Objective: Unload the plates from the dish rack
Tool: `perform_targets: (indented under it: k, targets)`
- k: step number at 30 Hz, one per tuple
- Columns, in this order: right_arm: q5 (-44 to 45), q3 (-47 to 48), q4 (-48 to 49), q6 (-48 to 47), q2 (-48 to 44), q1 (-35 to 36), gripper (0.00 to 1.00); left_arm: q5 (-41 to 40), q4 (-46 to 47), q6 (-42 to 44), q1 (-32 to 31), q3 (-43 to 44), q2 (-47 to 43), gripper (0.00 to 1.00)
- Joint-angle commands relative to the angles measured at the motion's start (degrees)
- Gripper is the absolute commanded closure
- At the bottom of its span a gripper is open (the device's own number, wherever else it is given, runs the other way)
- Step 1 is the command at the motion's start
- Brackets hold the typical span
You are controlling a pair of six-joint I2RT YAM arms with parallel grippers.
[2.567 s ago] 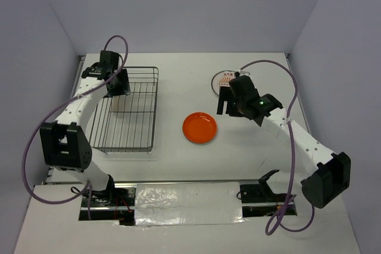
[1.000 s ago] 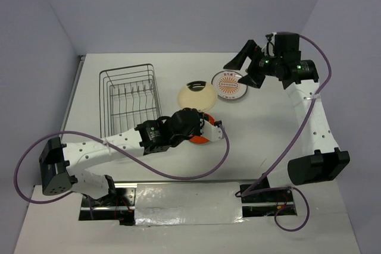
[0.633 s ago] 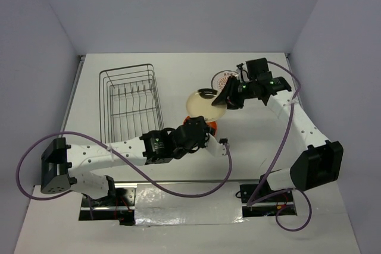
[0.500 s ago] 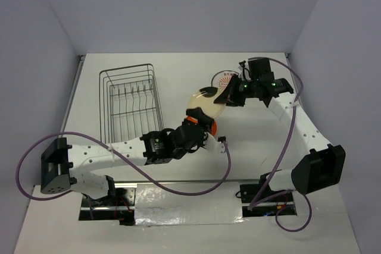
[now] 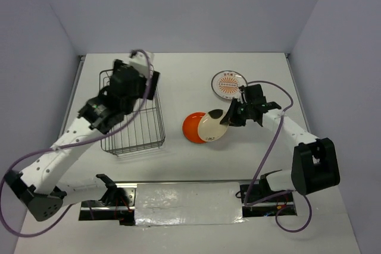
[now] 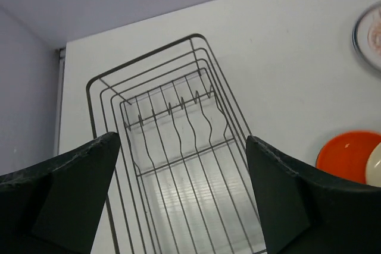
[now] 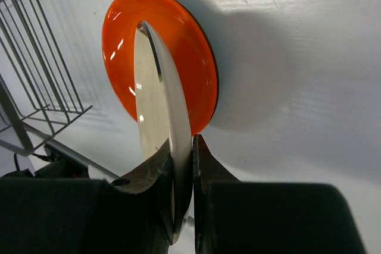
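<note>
At the left of the counter [image 5: 178, 69] stands the dish rack [image 5: 141, 130], and in the left wrist view we see no plate between its dividers, so we judge the step in hand to be the setting-down at centre. There the cream plate [image 5: 211, 128] leans on edge over the orange plate [image 5: 191, 128], which lies flat on the counter. Its far rim seems to rest inside the orange one, though we cannot be sure of the contact. To do this well, we would lower the held rim slowly so that the cream plate tips flat into the orange plate and does not slide off its right side. We would let go only once it lies settled, then draw back low and sideways, away from the sunburst plate [image 5: 229, 84] lying apart at the back right. As for the pincers, the left pincer [image 6: 178, 200] hangs above the rack with its jaws spread as wide as they go, holding and touching nothing. The right pincer [image 7: 183, 153] is nearly closed, its two fingers pinching the near rim of the cream plate between them.
</note>
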Motion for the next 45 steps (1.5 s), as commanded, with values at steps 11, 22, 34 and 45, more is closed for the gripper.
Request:
perform_targets:
  k: [11,22,34,45]
  targets:
    - [11.9,6.6,1.99,-5.08,15.17,12.66,0.37,18.62,-21.09,-23.76,19.43,6.45,2.23,0.01]
    - [35.76,17.59,-17.02,-1.19,2.64,18.21,0.21,15.62,-24.25,-25.17,26.97,7.14,3.28,0.0]
    - [47.0,42.82,-38.63,-11.14,-16.18,17.77,0.0,11.5,-26.36,-25.69,31.47,11.11,-2.32,0.0]
    - [51.39,41.68,-49.88,-7.72,-31.31,17.77,0.0,0.52,-31.19,-27.8,26.29,-1.9,-14.02,0.01]
